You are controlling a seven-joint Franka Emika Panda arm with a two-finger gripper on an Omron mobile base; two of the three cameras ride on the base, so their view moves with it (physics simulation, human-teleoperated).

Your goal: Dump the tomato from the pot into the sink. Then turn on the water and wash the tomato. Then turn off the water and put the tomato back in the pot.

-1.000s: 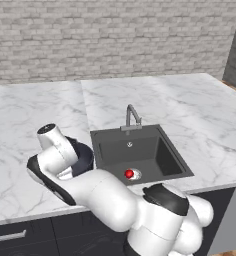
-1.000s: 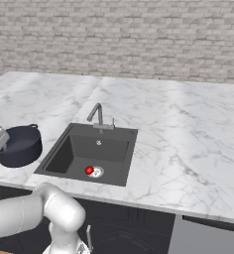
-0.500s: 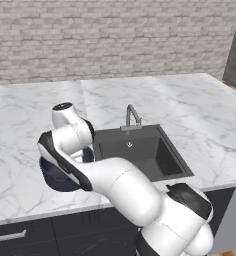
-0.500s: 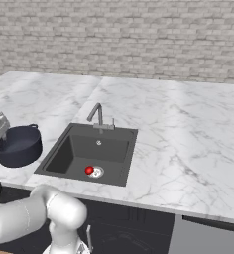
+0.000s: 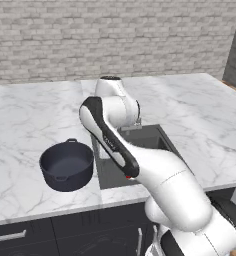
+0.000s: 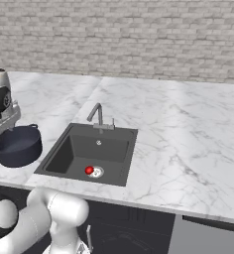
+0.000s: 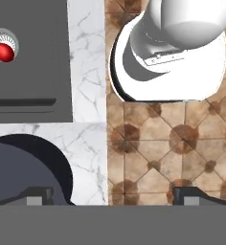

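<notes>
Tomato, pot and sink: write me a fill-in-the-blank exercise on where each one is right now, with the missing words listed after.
1. The tomato lies in the ____, beside the drain.
2. The pot stands upright on the marble ____.
3. In the left base view the pot sits to the ____ of the sink.
4. The inside of the pot is ____.

Missing words: sink; counter; left; empty

Pot [image 7: 26,170]: cut by hand view's lower edge. Sink [image 5: 140,142]: largely hidden behind arm, left base view.
</notes>
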